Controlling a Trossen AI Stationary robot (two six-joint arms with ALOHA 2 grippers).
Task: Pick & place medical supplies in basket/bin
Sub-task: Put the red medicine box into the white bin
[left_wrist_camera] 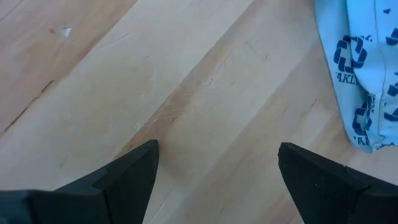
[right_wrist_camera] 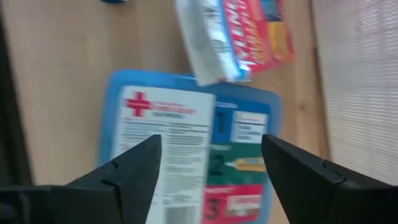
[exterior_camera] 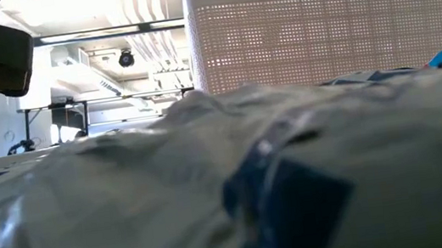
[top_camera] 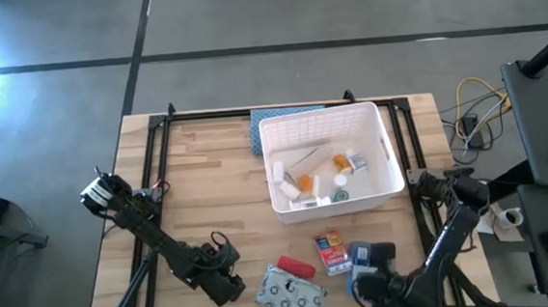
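Right gripper [right_wrist_camera: 208, 171]: we see it spread wide, hovering over the blue-white flat box [right_wrist_camera: 186, 149] at the table's near edge.
Left gripper [left_wrist_camera: 217, 177]: spread apart, empty, beside the grey patterned pouch [top_camera: 291, 295].
Bin [top_camera: 322, 124]: holds bottles and vials.
Red-orange box [top_camera: 332, 252]: on the table just before the bin.

The high view looks straight down on the whole wooden table [top_camera: 198, 178], while the low view sits at tabletop height, nearly against the grey patterned pouch [exterior_camera: 212, 185], facing the white bin [exterior_camera: 328, 24]. Each wrist view looks down close: the left shares that pouch [left_wrist_camera: 364, 68] with both, the right shares the blue-white flat box [right_wrist_camera: 186, 149] with the high view.
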